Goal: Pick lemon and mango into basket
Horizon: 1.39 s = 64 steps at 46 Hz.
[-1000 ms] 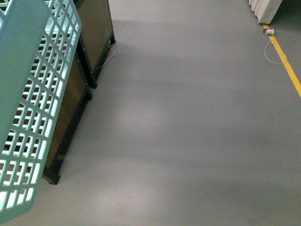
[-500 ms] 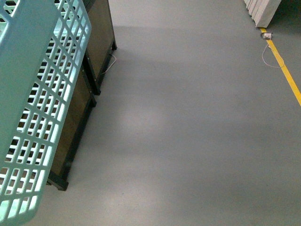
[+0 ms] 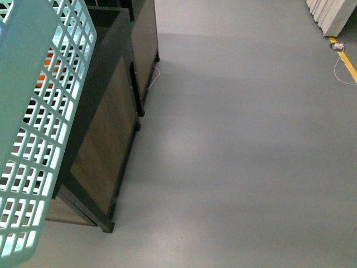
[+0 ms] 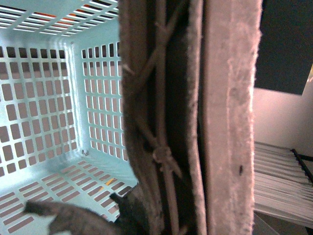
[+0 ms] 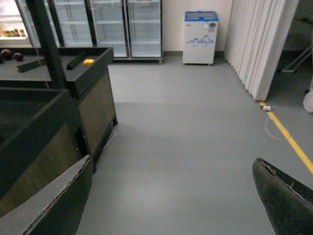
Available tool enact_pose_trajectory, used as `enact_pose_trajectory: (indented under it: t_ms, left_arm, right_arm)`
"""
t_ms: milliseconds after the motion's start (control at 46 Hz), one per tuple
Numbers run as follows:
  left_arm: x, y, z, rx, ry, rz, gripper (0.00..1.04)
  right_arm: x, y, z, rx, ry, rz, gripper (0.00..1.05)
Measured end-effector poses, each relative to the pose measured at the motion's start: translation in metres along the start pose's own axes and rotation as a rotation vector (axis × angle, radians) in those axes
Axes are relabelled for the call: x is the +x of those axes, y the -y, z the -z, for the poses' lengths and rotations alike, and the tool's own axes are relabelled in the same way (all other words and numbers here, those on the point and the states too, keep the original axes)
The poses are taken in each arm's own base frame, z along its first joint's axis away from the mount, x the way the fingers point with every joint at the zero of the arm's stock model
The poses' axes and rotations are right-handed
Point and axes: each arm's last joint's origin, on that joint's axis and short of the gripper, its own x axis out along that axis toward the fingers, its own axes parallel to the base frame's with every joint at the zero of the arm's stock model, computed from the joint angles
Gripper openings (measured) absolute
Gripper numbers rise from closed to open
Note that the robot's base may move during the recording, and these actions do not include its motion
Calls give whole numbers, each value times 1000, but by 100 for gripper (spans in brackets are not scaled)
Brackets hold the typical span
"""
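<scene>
At the upper left of the right wrist view a small yellow fruit, lemon or mango I cannot tell, lies on the dark display stand. The right gripper is spread wide above bare floor. The white chest freezer bears a blue drawing, lettering unreadable. Only the left wrist view shows inside the teal basket, behind its brown handle; the left gripper's state I cannot tell.

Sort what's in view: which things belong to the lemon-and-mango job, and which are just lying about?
Job: basket; small yellow fruit on the stand, maybe the lemon.
Lying about: dark red fruits; chest freezer; floor cable; yellow line.
</scene>
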Motion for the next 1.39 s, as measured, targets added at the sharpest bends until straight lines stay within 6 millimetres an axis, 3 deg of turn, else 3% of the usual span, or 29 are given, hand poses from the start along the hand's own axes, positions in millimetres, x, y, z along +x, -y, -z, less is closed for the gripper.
enact_pose_trajectory:
  t_ms: [1391]
  left_arm:
    - [0,0,0,1,-1,-1,14]
  right_arm:
    - [0,0,0,0,-2,0,96]
